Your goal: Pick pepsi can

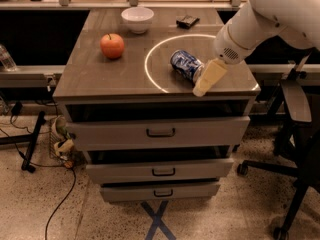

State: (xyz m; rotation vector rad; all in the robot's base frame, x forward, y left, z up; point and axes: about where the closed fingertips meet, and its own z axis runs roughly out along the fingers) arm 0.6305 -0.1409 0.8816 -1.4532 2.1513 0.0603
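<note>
hovering close beside the pepsi can [186,65], which lies sideways on the cabinet top [100,79], the gripper [209,77] seems angled for grasping it; claw state cannot be told.

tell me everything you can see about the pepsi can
The small blue aluminium pepsi can with white markings lies on its side, set diagonally, with a silver end toward the front right. It rests on the grey-brown cabinet top, inside the white ring marked there. The cream pincer overlaps the can's front-right end in the view; whether they touch cannot be told.
</note>
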